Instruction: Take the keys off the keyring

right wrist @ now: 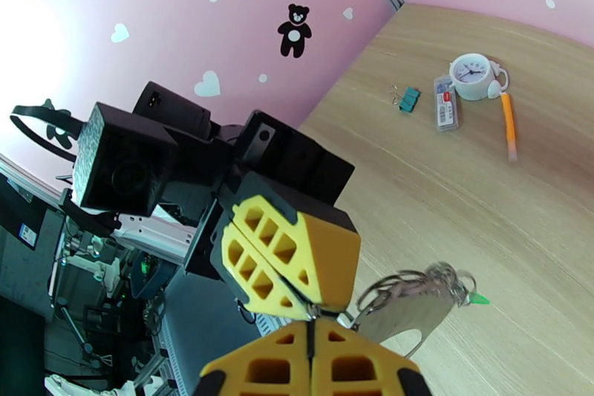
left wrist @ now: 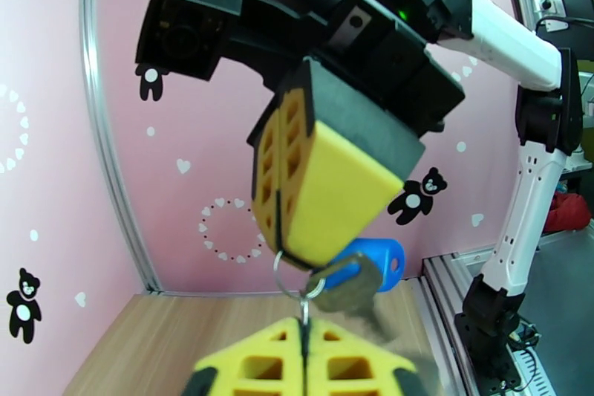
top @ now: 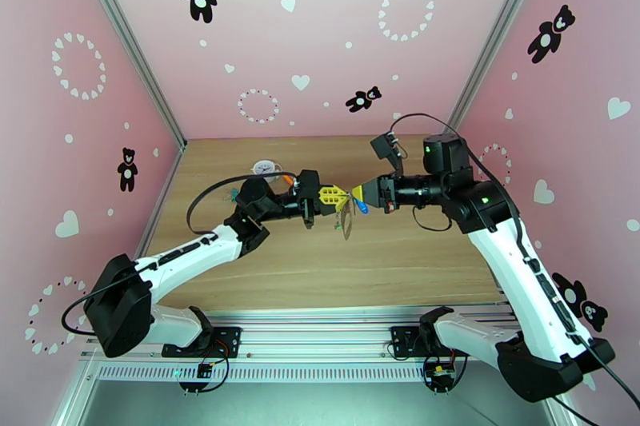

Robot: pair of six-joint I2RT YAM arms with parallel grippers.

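Keyring hanging mid-air above worktop, left hand and right hand both clenched on it, blue-tagged key dangling

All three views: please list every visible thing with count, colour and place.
Wooden table: one, light brown, under everything.
Keyring of thin metal rings: one, silver, held in the air.
Metal key with a blue plastic tag: one, blue and grey, on the keyring.
Green plastic tag: one, green, tip past the rings.
Round white clock: one, white, far on the table.
Orange pen: one, orange, beside the clock.
Teal binder clip: one, teal, near the clock.
Small plastic case: one, clear with a red and white label, between clip and clock.
Left gripper: one, yellow, shut on the keyring.
Right gripper: one, yellow, shut on the keyring.
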